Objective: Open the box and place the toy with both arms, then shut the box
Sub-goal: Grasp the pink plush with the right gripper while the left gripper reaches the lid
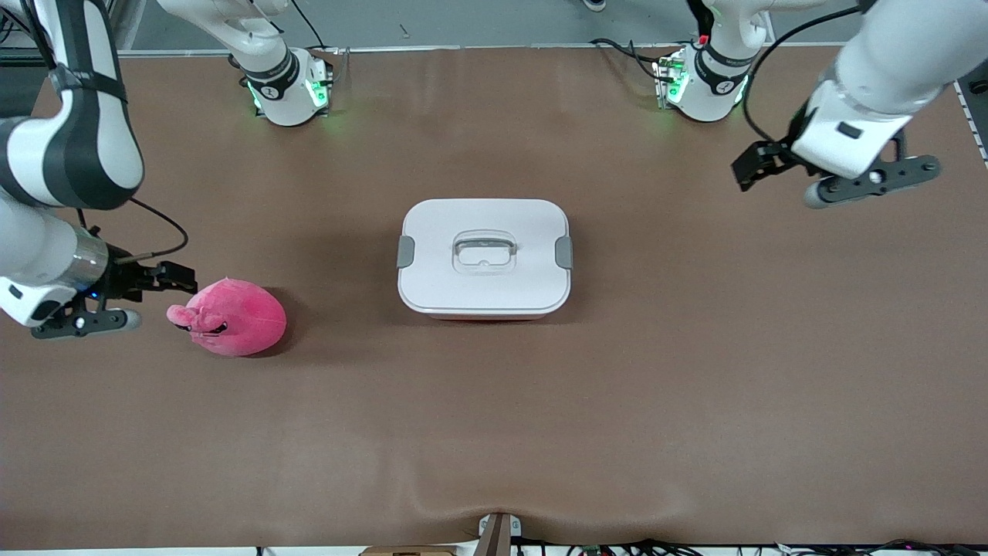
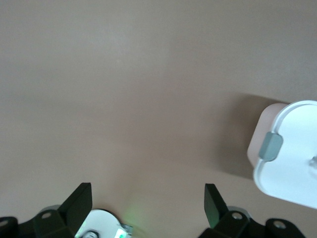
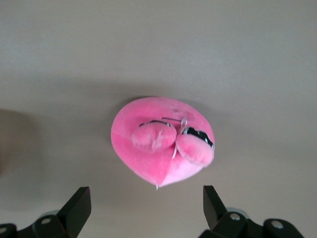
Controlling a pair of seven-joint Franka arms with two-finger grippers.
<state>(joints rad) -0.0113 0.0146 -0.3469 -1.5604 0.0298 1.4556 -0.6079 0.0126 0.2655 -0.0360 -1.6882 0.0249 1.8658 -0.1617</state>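
The box (image 1: 485, 259) stands mid-table, its white lid on, a grey clip (image 1: 406, 252) at each end and the clear handle (image 1: 484, 252) in the middle. The toy (image 1: 231, 316), a pink plush, lies toward the right arm's end of the table, slightly nearer the front camera than the box. My right gripper (image 1: 179, 278) is open and empty, high above the table; the right wrist view shows the toy (image 3: 158, 144) ahead of the right gripper (image 3: 147, 206). My left gripper (image 1: 747, 171) is open and empty, over bare table toward the left arm's end. The left wrist view shows the left gripper (image 2: 147, 203) and one end of the box (image 2: 292, 153).
The brown table mat (image 1: 494, 432) covers the whole table. The two arm bases (image 1: 289, 89) (image 1: 706, 85) stand along the edge farthest from the front camera. A small mount (image 1: 498, 533) sits at the table's nearest edge.
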